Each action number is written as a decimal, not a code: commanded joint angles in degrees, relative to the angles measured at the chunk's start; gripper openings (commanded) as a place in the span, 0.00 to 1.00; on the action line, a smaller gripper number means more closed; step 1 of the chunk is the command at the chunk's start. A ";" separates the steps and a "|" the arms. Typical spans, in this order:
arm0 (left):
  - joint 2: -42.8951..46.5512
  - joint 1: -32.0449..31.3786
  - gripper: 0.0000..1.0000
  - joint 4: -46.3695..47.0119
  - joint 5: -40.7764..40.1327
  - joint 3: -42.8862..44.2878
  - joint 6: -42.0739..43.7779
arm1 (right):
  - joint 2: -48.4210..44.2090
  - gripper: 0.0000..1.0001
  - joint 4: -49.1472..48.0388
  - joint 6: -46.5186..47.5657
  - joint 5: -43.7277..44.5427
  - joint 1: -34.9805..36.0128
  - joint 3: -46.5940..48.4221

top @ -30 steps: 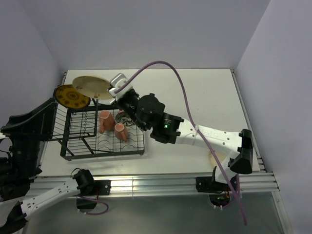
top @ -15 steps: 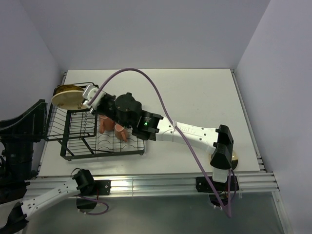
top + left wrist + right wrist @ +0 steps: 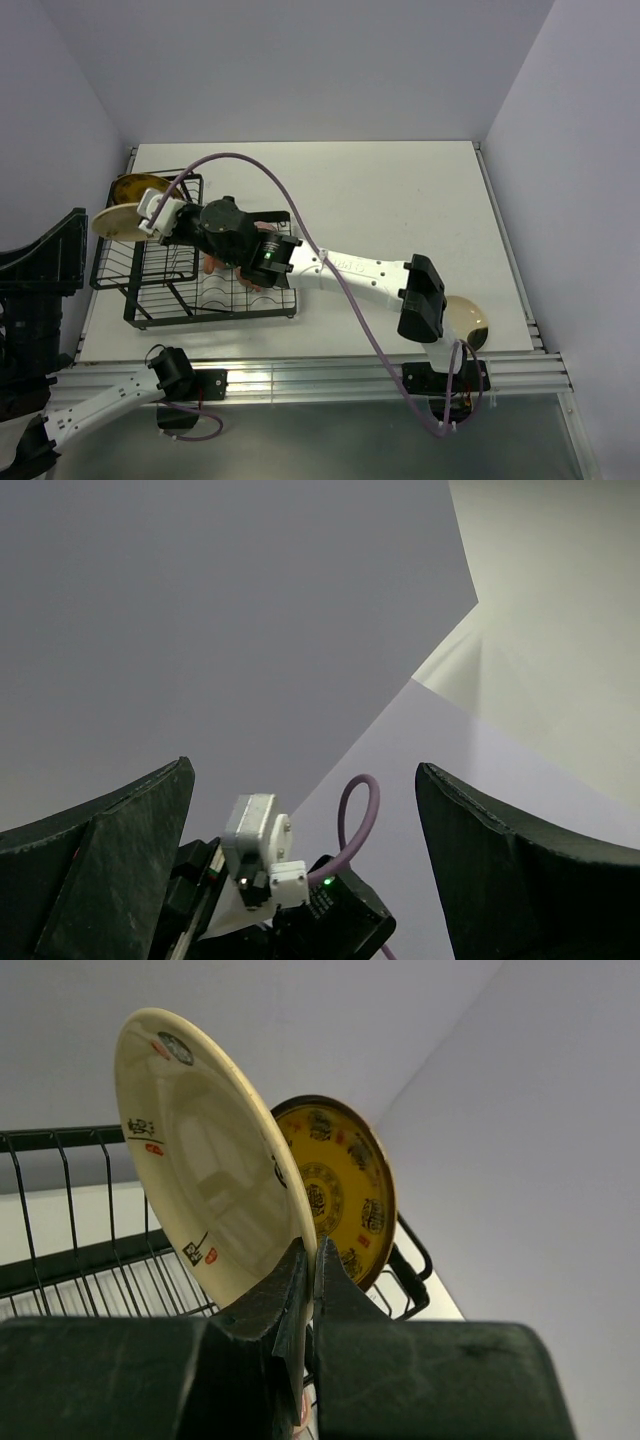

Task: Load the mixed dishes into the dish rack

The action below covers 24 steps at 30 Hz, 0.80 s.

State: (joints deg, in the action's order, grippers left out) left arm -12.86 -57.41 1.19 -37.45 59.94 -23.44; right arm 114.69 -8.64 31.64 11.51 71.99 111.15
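Cream glazed plate with small floral marks, pinched at its lower rim by the pressed-together right pincer, hangs tilted over the far-left end of the black wire dish rack, just beside the mustard-yellow patterned plate standing there. Good practice, I judge: bring it upright over a free divider slot, lower until the wires bear it, then release. Left pincer is spread wide, holding nothing. The right arm largely covers the pinkish-orange mugs and half hides a second cream plate; the target slot cannot be seen.
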 commanded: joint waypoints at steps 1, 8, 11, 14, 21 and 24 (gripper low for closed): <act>0.91 -0.07 0.99 -0.40 -0.95 0.09 -0.55 | 1.49 0.00 -1.38 -0.17 2.55 0.70 5.47; 1.79 -0.07 0.99 -1.02 -1.57 0.53 -0.90 | 3.52 0.00 -1.46 -1.93 6.76 1.75 7.15; 2.05 -0.07 0.99 -1.10 -1.66 0.53 -1.25 | 4.22 0.00 -1.73 -2.28 9.31 2.28 7.32; 2.31 -0.07 0.99 -2.86 -1.83 0.53 -1.78 | 4.92 0.00 -1.38 -3.16 11.16 2.63 7.93; 2.67 -0.07 0.99 -4.26 -1.92 1.31 -3.01 | 6.68 0.00 -0.24 -5.09 14.59 3.60 9.78; 2.67 -0.07 0.99 -4.79 -2.19 1.58 -3.71 | 7.56 0.00 0.39 -5.88 15.82 3.86 10.75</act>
State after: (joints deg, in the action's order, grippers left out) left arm -10.96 -57.41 -2.72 -38.96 60.14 -26.24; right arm 121.91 -6.55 27.55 24.45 75.16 118.32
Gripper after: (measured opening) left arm 0.992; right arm 0.029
